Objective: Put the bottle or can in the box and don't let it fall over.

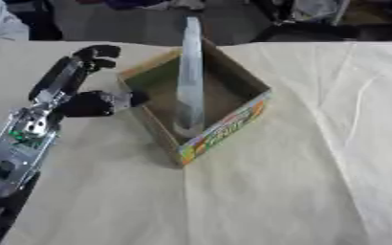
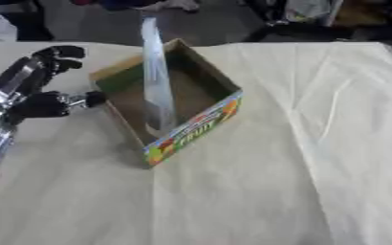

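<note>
Bottle (image 1: 189, 81) stands tall and upright inside the big cardboard box (image 1: 233, 122), on the cloth-covered table (image 1: 299, 182), so the job looks nearly done. Left hand (image 1: 86, 83) sits outside the box at nine o'clock from the bottle, apart from it, fingers open and holding nothing.

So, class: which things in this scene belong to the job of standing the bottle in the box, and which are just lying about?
Belong to the job:
- clear bottle, upright inside
- cardboard box
- left hand, beside the box

Just there:
- cream tablecloth
- dark clutter beyond the table's far edge
</note>
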You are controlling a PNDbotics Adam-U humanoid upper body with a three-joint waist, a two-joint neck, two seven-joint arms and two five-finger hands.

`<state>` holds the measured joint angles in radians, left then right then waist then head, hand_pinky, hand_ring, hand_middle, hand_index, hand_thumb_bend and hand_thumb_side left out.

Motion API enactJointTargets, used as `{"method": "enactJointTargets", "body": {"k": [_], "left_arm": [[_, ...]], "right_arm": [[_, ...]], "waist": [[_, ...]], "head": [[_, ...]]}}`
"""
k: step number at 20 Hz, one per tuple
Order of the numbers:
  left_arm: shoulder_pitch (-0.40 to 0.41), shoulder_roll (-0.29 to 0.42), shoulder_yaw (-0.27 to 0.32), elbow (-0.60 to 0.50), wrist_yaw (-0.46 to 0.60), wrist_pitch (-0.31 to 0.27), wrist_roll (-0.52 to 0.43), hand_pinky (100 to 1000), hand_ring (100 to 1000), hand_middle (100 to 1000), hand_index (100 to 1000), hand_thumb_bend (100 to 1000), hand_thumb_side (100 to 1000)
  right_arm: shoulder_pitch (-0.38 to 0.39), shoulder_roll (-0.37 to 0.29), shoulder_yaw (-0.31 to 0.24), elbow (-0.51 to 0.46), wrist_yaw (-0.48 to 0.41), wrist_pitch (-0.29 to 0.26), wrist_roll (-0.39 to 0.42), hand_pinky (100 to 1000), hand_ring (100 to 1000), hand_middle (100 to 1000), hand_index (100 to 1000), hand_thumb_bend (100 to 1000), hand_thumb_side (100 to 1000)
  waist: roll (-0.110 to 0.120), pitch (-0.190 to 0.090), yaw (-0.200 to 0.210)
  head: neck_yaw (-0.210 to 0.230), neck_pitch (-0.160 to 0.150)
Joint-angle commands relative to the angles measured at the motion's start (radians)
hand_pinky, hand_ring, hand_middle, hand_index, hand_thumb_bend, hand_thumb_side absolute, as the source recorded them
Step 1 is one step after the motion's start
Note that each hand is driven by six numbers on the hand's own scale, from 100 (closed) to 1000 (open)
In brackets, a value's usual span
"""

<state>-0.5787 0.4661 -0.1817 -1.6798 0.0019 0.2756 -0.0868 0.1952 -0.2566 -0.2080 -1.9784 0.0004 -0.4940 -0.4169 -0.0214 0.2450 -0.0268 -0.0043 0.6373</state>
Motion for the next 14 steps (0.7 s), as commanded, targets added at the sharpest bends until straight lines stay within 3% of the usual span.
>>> {"method": "enactJointTargets", "body": {"k": [1,4,8,10,12,13,14], "left_arm": [[0.032,0.062,0.056,-0.097,0.088,0.002,0.001,1000,779,805,858,772,425],[0.090,0.100,0.094,-0.175,0.168,-0.005,-0.008,1000,514,766,855,765,434],[0.141,0.117,0.147,-0.236,0.248,-0.015,-0.001,1000,481,652,808,797,496],[0.159,0.117,0.171,-0.253,0.281,-0.025,0.008,1000,430,602,757,853,592],[0.172,0.113,0.193,-0.264,0.329,-0.036,0.031,997,370,576,697,1000,691],[0.178,0.113,0.200,-0.267,0.358,-0.042,0.046,994,349,563,664,1000,780],[0.182,0.115,0.206,-0.269,0.384,-0.047,0.061,994,349,563,664,1000,780]], "right_arm": [[0.003,-0.022,-0.012,-0.022,0.011,-0.001,-0.008,892,911,923,953,100,501],[0.002,-0.022,-0.012,-0.022,0.015,0.001,-0.011,891,910,923,953,100,500],[0.002,-0.018,-0.011,-0.022,0.022,-0.001,-0.014,892,910,923,953,100,497],[0.002,-0.014,-0.011,-0.022,0.026,-0.001,-0.015,892,909,921,953,100,494],[0.003,-0.012,-0.011,-0.022,0.030,-0.001,-0.017,894,908,919,953,100,494],[0.003,-0.011,-0.010,-0.022,0.031,0.000,-0.019,900,908,919,953,100,496],[0.002,-0.011,-0.010,-0.022,0.032,0.001,-0.021,900,908,919,953,100,496]], "waist": [[0.001,-0.020,0.003],[0.003,-0.018,0.006],[0.002,-0.015,0.010],[0.000,-0.013,0.011],[-0.001,-0.012,0.013],[-0.001,-0.012,0.013],[-0.001,-0.011,0.013]], "head": [[-0.008,0.006],[-0.007,0.006],[-0.001,-0.001],[-0.002,-0.004],[-0.002,-0.004],[-0.002,-0.004],[-0.001,-0.005]]}}
